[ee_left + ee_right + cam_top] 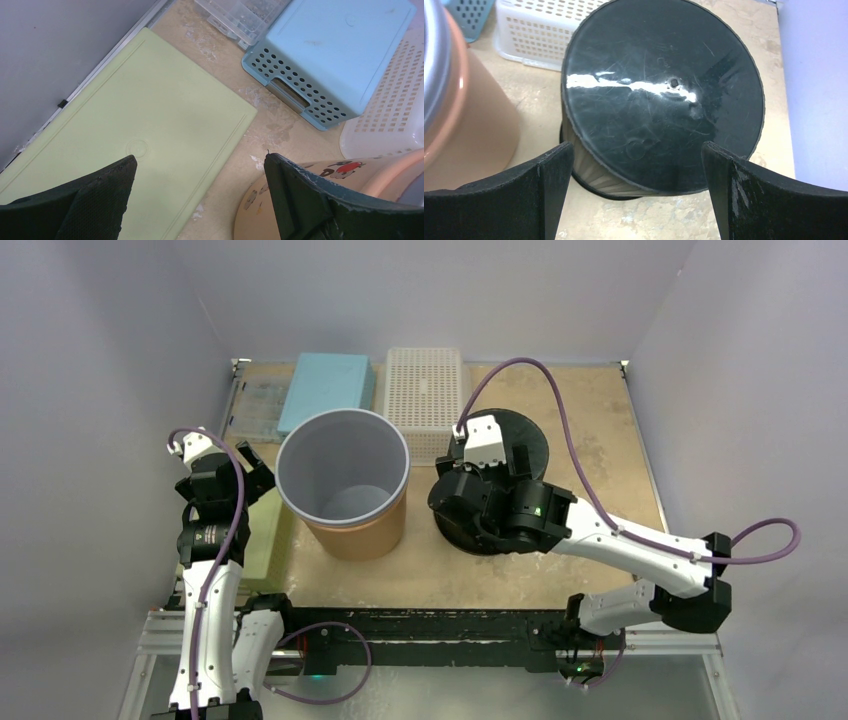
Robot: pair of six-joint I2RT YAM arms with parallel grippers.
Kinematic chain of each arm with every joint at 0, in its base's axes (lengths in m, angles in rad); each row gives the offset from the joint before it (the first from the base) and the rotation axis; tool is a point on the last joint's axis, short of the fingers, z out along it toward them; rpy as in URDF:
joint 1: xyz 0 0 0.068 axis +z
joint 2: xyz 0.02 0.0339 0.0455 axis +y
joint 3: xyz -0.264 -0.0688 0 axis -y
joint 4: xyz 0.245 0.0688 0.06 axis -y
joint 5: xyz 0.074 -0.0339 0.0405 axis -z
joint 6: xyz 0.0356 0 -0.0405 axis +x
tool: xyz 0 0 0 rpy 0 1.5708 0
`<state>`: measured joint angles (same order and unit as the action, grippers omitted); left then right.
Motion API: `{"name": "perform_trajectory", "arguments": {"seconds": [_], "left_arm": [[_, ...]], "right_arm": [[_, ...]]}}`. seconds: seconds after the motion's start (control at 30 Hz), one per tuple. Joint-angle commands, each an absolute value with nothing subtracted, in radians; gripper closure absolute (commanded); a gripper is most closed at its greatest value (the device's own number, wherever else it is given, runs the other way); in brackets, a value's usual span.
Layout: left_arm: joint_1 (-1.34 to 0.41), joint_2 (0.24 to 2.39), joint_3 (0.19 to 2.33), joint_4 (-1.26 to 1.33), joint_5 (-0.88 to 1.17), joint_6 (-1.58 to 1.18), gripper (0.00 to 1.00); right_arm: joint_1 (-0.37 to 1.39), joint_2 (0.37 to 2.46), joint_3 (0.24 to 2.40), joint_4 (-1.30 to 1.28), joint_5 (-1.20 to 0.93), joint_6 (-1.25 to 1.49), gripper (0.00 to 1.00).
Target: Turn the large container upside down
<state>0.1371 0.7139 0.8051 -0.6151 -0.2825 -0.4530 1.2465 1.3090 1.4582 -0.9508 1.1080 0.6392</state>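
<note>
Left hand (pixel 199 165) hangs with fingers wide apart, gripping nothing, high beside the left wall of the large container (pixel 360 535); I cannot tell whether it touches. That tan bucket stands upright, mouth up and grey inside, mid-tabletop. Its left side borders an upturned green basket (pixel 150 115) lying along the wall edge. Behind its rim sit an upturned blue perforated basket (pixel 328 388) and a white mesh basket (pixel 425 390), both close. To its right, across a narrow strip of bare tabletop (pixel 600 440), stands an upturned black pot (pixel 664 90); the right hand (pixel 636 150) hovers above it, fingers spread and empty. Bare tabletop lies in front of the bucket.
</note>
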Motion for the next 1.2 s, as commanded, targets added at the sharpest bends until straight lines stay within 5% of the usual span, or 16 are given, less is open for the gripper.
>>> {"name": "perform_trajectory", "arguments": {"seconds": [0.0, 0.5, 0.8, 1.17], "left_arm": [[0.142, 0.712, 0.801, -0.582, -0.267, -0.452, 0.02], [0.141, 0.708, 0.801, -0.581, -0.271, -0.452, 0.02], [0.142, 0.701, 0.796, -0.578, -0.266, -0.451, 0.02], [0.142, 0.696, 0.793, -0.572, -0.252, -0.448, 0.02]], "right_arm": [[1.204, 1.33, 1.471, -0.992, 1.16, 0.648, 0.01], [0.903, 1.257, 1.378, -0.848, 1.117, 0.549, 0.01], [0.844, 1.089, 1.462, -0.725, 0.731, 0.451, 0.01], [0.845, 0.886, 1.176, -0.721, 0.409, 0.725, 0.01]]}}
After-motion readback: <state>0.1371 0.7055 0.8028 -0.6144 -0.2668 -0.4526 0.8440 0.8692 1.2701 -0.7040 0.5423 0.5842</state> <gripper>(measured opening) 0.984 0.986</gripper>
